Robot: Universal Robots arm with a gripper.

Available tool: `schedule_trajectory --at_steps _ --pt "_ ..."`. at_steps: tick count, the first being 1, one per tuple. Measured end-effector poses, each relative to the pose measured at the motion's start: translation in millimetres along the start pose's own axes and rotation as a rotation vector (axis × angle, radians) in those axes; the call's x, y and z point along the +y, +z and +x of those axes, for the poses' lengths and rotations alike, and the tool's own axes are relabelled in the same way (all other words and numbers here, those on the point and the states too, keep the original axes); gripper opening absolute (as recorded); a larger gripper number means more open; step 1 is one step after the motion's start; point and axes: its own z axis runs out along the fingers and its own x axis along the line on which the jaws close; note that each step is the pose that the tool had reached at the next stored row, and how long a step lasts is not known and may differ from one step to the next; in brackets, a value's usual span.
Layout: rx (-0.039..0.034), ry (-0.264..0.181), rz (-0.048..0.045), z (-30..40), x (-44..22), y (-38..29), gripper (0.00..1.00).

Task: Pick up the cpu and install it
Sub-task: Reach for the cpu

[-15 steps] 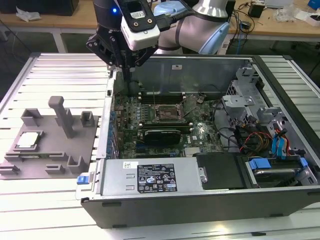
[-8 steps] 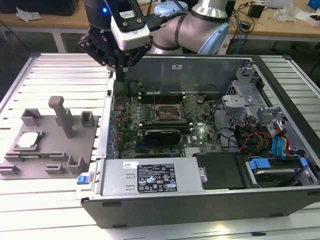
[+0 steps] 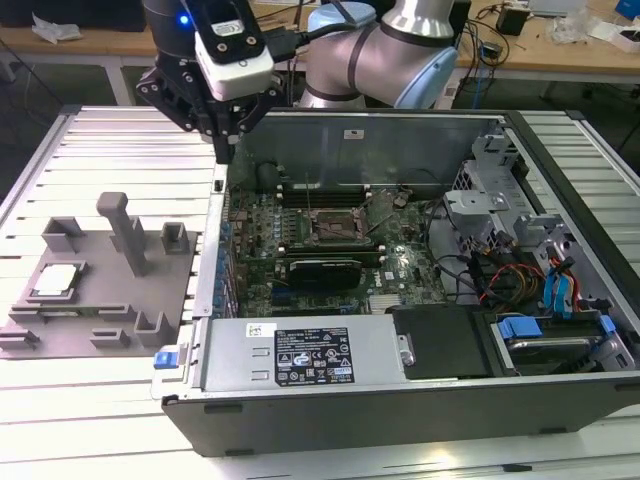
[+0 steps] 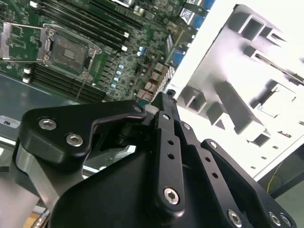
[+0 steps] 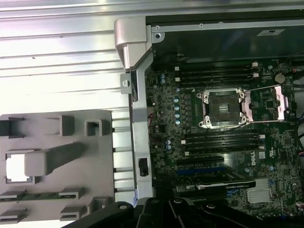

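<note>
the cpu (image 3: 55,281) lies flat on the grey fixture plate (image 3: 105,292), well apart from the gripper (image 3: 226,148), whose fingers (image 4: 162,137) look pinched together on nothing; it looks light, stiff and delicate, best pinched by opposite edges.

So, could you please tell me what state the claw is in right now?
Claw: shut, holding nothing; it hangs over the case's edge, and the cpu lies on the fixture.

Silver-grey arm (image 3: 425,18) with pale blue joint caps (image 3: 432,72), white wrist block (image 3: 235,52), small blue light (image 3: 183,18), black cable (image 3: 300,36), matte black linkage gripper (image 3: 226,148), silver screw heads (image 4: 172,194)
</note>
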Motion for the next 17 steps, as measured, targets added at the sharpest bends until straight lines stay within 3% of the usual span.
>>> schedule_trajectory --at_steps 5,17 --pt "-0.0008 0.000 -0.0001 13.3 -1.0 -0.4 0.11" --pt "-0.0024 0.000 -0.0002 35.1 -2.6 -1.0 0.11"
